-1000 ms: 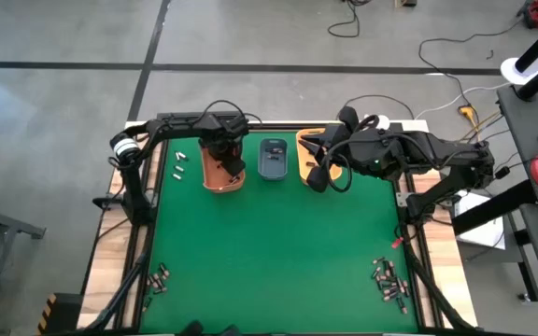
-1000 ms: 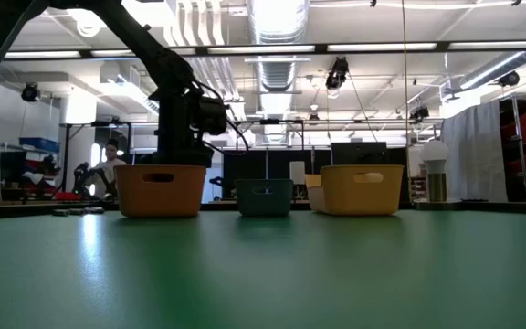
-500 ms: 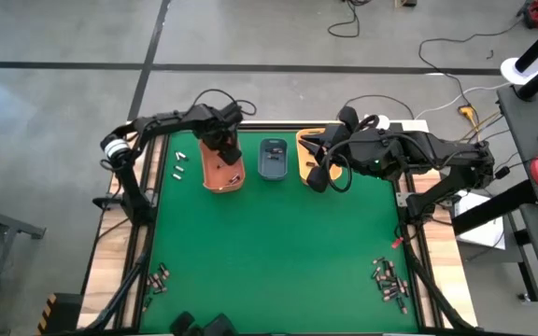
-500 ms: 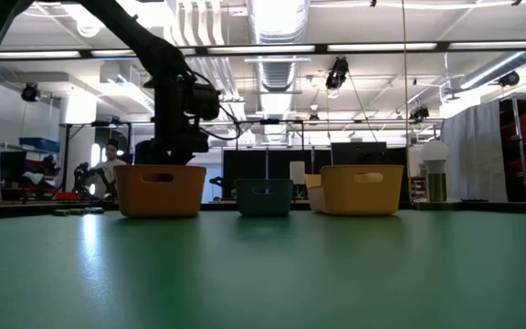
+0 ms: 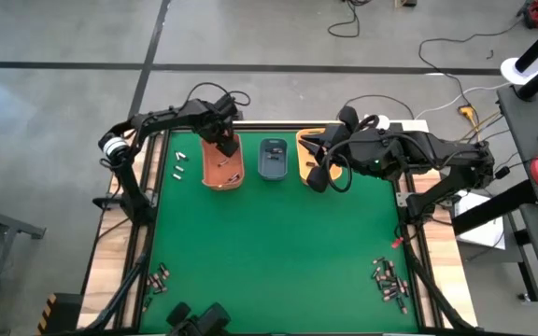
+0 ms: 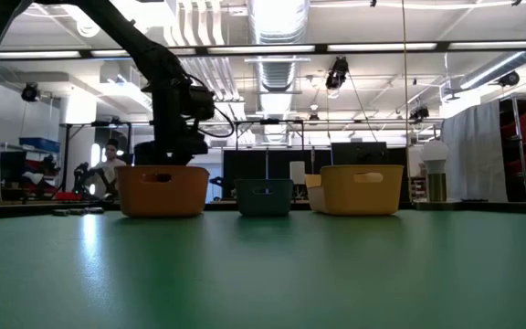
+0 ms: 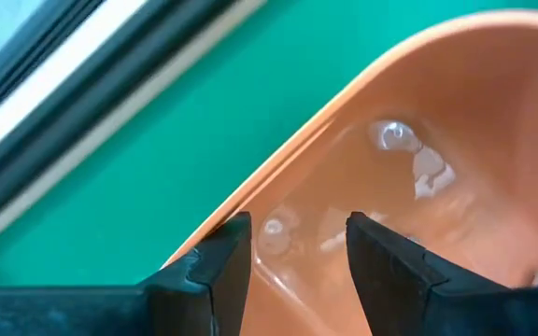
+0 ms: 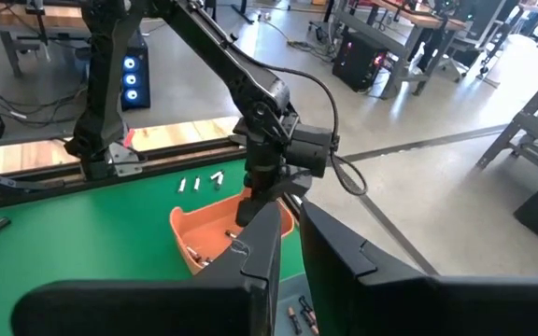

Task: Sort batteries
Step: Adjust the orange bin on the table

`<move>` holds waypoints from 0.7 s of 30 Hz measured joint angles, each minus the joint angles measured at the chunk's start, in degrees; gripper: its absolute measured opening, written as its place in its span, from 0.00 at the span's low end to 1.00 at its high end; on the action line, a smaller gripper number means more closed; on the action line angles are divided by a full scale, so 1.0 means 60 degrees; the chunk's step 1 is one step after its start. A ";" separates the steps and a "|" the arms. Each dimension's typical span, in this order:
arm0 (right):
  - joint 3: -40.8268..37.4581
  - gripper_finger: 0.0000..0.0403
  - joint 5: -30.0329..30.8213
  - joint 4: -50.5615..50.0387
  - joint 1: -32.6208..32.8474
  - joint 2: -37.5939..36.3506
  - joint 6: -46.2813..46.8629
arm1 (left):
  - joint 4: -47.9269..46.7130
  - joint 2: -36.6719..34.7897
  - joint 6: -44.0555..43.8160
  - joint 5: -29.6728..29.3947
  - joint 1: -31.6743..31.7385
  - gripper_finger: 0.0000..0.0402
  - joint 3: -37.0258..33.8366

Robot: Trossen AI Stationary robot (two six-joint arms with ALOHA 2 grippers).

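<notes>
The left pincer [image 5: 224, 145] hangs over the far rim of the orange bin [image 5: 222, 173], its fingers [image 7: 215, 271] spread with nothing between them. The right pincer [image 5: 318, 177] waits by the yellow-orange bin [image 5: 306, 149], spread a little and empty. Batteries [image 5: 390, 280] lie in a heap at the desk's [image 5: 269, 252] near right corner, another small group [image 5: 160, 277] sits near left, and a few [image 5: 179, 161] rest left of the orange bin.
</notes>
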 joint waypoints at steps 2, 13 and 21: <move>0.0000 0.10 0.0000 0.0001 0.0000 0.0000 0.0016 | 0.0260 0.0000 0.0005 0.0002 0.0000 0.39 0.0000; 0.0000 0.10 0.0000 0.0005 0.0000 -0.0003 0.0021 | 0.0834 0.0000 0.0005 -0.0068 -0.0004 0.39 0.0000; 0.0000 0.10 0.0000 0.0005 0.0000 -0.0004 0.0024 | 0.0834 0.0000 0.0013 -0.0150 -0.0004 0.39 0.0000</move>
